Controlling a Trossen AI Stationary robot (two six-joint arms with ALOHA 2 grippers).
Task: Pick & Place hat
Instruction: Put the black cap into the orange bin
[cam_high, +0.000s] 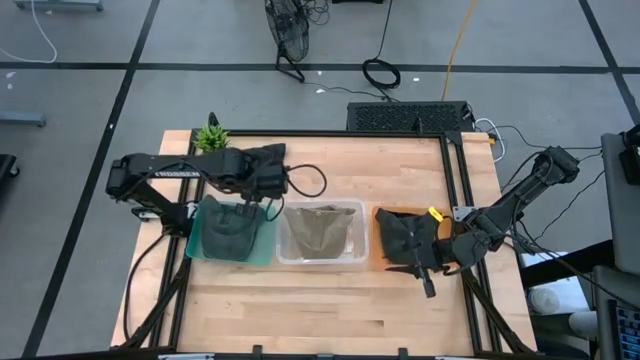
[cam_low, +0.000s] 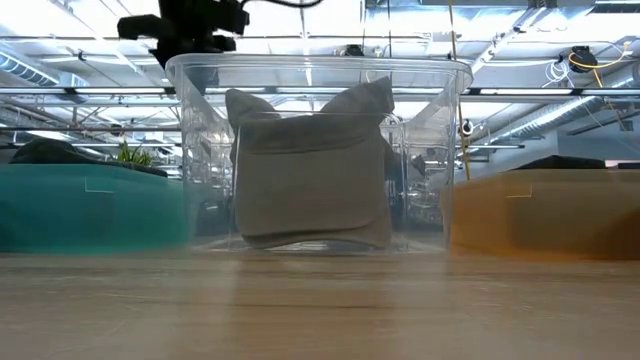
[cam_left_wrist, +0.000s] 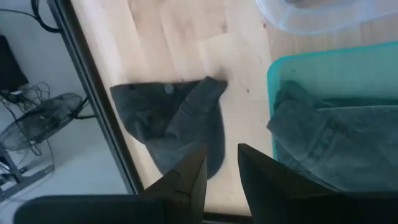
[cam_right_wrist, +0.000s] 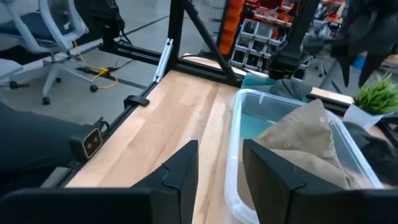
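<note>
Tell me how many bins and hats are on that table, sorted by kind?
Bins: 3, namely the teal bin, the clear bin and the orange bin.
Hats: 4, namely one dark hat in teal, a tan hat in clear, one dark hat in orange, one dark hat loose on the table.
Total: 7.

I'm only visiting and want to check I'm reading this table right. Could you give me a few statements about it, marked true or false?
1. The clear bin in the middle holds a tan hat. True.
2. The teal bin is empty. False: dark green cloth lies in it.
3. A dark hat lies on the bare table beside the teal bin, under the left gripper. True.
4. The right gripper is carrying a hat. False: its fingers are apart with nothing between them.
5. The left gripper has clamped the dark hat. False: it is open above it.
</note>
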